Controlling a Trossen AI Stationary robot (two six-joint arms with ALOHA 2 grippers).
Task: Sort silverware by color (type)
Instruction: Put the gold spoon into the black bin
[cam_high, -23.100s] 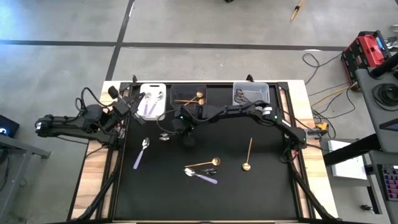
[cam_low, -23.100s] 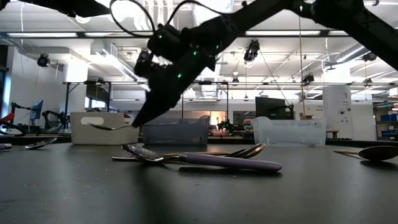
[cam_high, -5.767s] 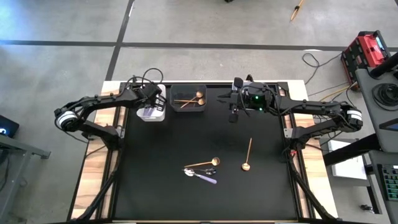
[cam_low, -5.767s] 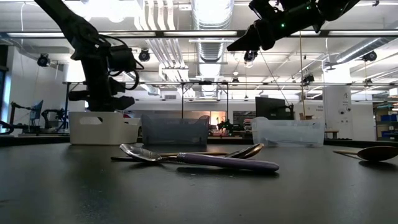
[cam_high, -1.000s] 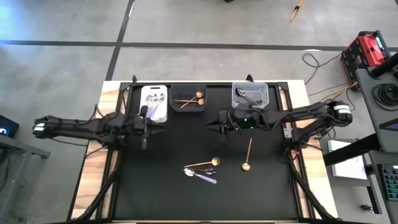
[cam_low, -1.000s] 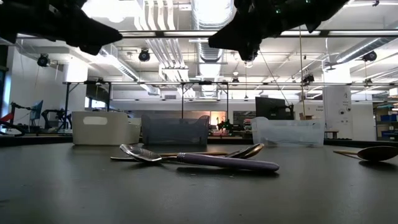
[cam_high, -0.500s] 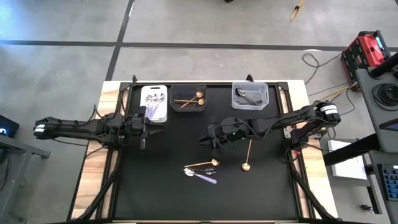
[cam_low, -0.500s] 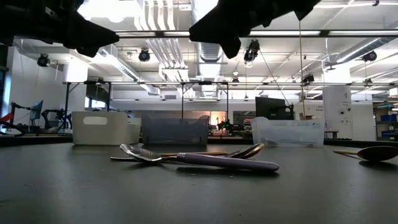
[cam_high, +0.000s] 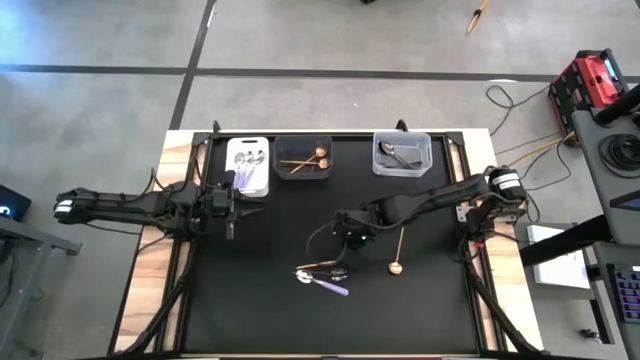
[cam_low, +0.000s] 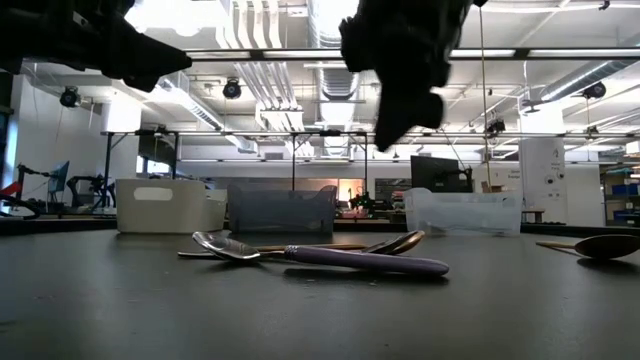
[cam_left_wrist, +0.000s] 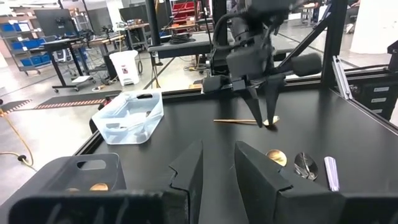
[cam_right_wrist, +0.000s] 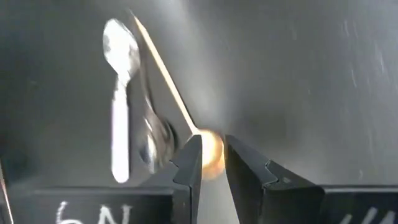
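Note:
Three pieces of silverware lie crossed in a pile (cam_high: 320, 275) near the table's middle: a gold spoon (cam_right_wrist: 168, 74), a lilac-handled spoon (cam_low: 370, 262) and a dark silver one (cam_right_wrist: 149, 137). Another gold spoon (cam_high: 398, 250) lies alone to the pile's right. My right gripper (cam_right_wrist: 211, 146) hangs well above the pile (cam_low: 385, 130), tipped down, fingers a narrow gap apart, with the gold spoon's bowl (cam_right_wrist: 211, 155) showing beyond them. My left gripper (cam_left_wrist: 219, 152) waits level at the table's left (cam_high: 235, 205), fingers slightly apart and holding nothing.
Three bins stand along the far edge: a white one (cam_high: 247, 165) with lilac-handled pieces, a dark one (cam_high: 304, 158) with gold pieces, and a clear one (cam_high: 402, 153) with dark silver pieces. Bare black tabletop lies toward the near edge.
My right gripper has swung from near the clear bin toward the near edge, ending over the pile. It has tipped from nearly level to pointing steeply down and rolled about its own line. The silverware has not moved.

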